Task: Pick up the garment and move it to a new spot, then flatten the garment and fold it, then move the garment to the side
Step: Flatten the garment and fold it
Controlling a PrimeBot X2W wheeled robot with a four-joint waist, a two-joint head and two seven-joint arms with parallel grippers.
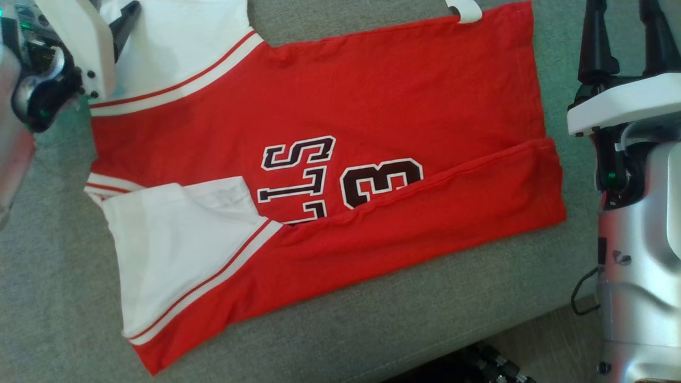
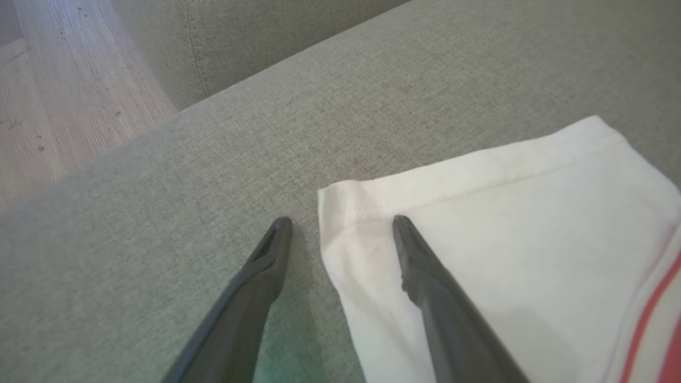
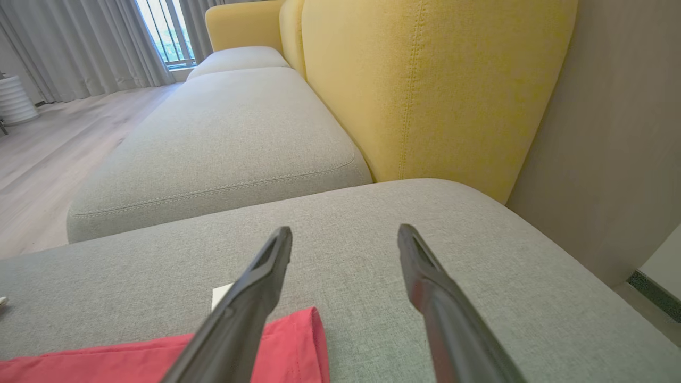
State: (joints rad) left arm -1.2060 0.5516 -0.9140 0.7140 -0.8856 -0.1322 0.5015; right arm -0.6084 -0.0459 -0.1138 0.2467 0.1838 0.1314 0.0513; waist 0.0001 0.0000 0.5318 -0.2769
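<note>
Fingers apart on both, the left gripper [image 2: 340,221] straddles the white sleeve [image 2: 505,213] edge and the right gripper [image 3: 345,229] hangs by the red hem [image 3: 298,343] of the shirt [image 1: 330,101], spread half-folded on the sofa [image 1: 53,298]; the far-side fold looks next, needing both to pinch cloth.

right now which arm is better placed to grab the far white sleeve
Left, probably: the left gripper, open, straddles the white sleeve corner; the right gripper hangs open past the red hem.
</note>
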